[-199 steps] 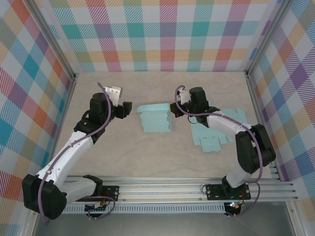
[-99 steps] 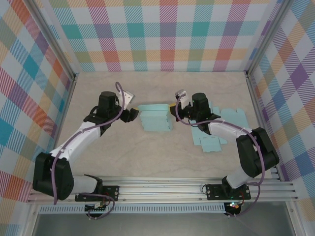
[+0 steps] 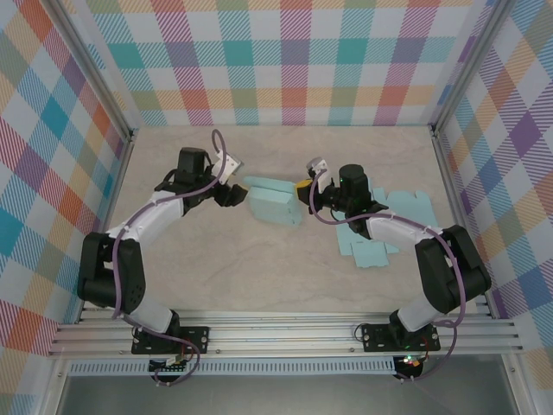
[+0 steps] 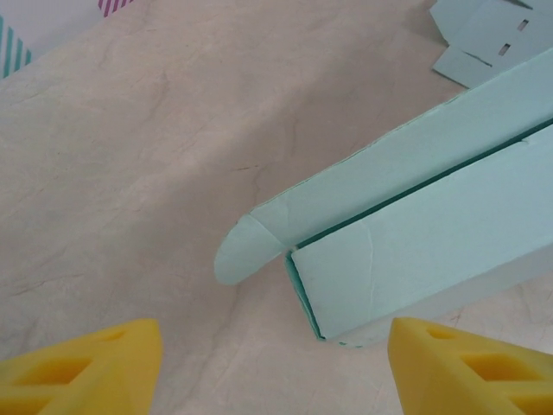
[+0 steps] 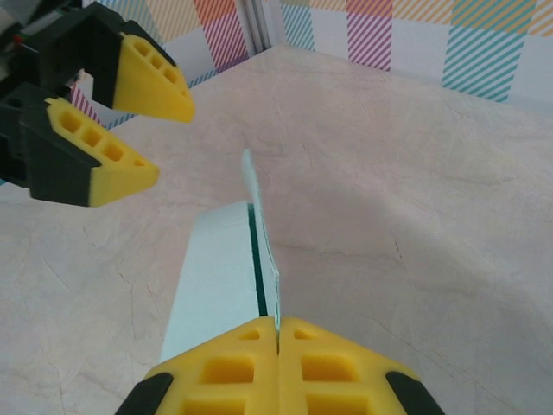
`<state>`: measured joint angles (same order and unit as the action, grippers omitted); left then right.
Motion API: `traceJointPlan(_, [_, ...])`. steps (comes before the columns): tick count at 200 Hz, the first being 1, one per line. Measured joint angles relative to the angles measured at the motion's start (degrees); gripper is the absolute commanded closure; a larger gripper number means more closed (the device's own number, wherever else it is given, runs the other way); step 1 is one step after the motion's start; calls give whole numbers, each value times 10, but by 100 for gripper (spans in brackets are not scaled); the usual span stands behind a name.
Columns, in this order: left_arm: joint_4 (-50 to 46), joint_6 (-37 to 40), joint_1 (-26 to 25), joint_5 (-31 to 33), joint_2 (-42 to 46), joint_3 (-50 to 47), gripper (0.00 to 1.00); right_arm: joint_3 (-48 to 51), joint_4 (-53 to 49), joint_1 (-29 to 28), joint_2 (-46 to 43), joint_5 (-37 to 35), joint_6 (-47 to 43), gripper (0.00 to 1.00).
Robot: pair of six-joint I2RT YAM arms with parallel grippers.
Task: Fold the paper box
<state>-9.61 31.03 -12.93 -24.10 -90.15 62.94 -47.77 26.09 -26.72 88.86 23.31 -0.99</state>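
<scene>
The pale teal paper box [image 3: 275, 204] lies mid-table, partly folded. My right gripper [image 3: 302, 192] is shut on the box's thin upright wall at its right end; the yellow pads [image 5: 251, 363] pinch the sheet's edge [image 5: 266, 259] at the right gripper [image 5: 278, 333]. My left gripper [image 3: 235, 192] is open just left of the box, not touching it. In the left wrist view the box's open end [image 4: 389, 268] and a rounded flap [image 4: 246, 251] lie ahead of the left gripper [image 4: 276, 372]. The right wrist view has the left gripper [image 5: 168, 143] open beyond the box [image 5: 220, 277].
Flat teal paper cut-outs [image 3: 380, 232] lie right of the box, under the right forearm, and show at the top corner in the left wrist view [image 4: 492, 35]. Checkered walls [image 3: 285, 60] enclose the table on three sides. A metal rail [image 3: 302, 333] runs along the near edge.
The left arm has swung right and forward, bringing its open gripper up to the box's left end. The box's flap has been raised and the box looks more compact. The right gripper stayed shut.
</scene>
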Motion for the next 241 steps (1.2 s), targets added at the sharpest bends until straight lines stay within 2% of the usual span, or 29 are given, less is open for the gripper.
traceJointPlan(59, [-28, 17, 31, -42, -55, 53, 32, 0, 0, 0, 4, 14, -12, 100])
traceJointPlan(91, [-94, 55, 55, -113, -96, 124, 32, -4, 0, 0, 7, 17, -17, 100])
traceJointPlan(104, [-118, 71, 57, -136, -111, 145, 36, -5, 0, 0, 7, 19, -17, 100])
traceJointPlan(118, [-141, 85, 57, -155, -123, 154, 36, -6, 0, 0, 10, 20, -18, 100])
traceJointPlan(161, [-178, 100, 57, -165, -151, 162, 37, -11, 0, 0, 16, 26, -24, 100])
traceJointPlan(179, [-196, 105, 57, -169, -166, 182, 45, -12, 0, 0, 17, 28, -25, 100])
traceJointPlan(207, [-209, 115, 57, -174, -174, 195, 47, -12, 0, 0, 19, 28, -25, 100])
traceJointPlan(241, [-228, 121, 56, -175, -177, 198, 76, -15, 0, 0, 23, 30, -25, 100])
